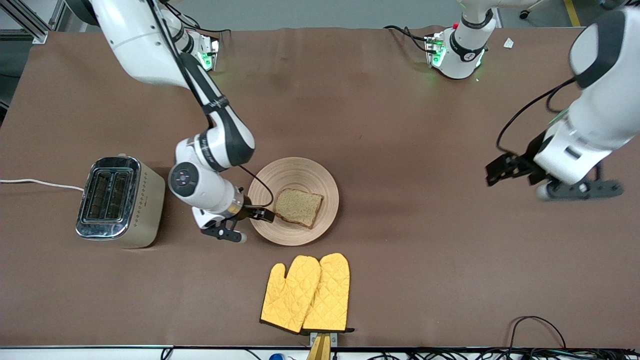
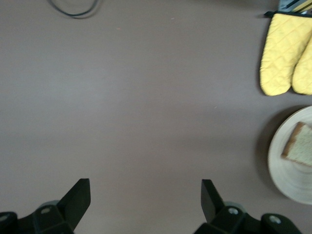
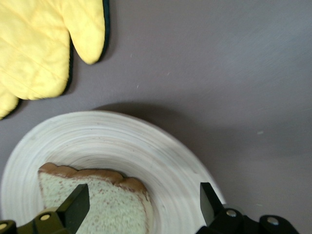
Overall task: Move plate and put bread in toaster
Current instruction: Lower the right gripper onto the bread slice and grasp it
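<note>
The pale wooden plate (image 1: 295,170) lies mid-table with the brown bread (image 1: 298,206) flat on it. My right gripper (image 1: 262,215) hovers open over the plate's rim on the toaster's side. In the right wrist view the right gripper (image 3: 142,204) straddles a corner of the bread (image 3: 97,204) and the plate (image 3: 122,141), gripping neither. The cream and chrome toaster (image 1: 120,200) stands toward the right arm's end, slots up. My left gripper (image 1: 500,170) hangs open over bare table toward the left arm's end. In the left wrist view the left gripper (image 2: 145,197) is empty, with plate (image 2: 280,170) and bread (image 2: 300,148) at the edge.
A pair of yellow oven mitts (image 1: 307,292) lies nearer the front camera than the plate, also seen as oven mitts (image 2: 285,53) and oven mitts (image 3: 44,44). The toaster's white cord (image 1: 40,183) runs off the table's end. Cables (image 1: 537,327) lie at the front edge.
</note>
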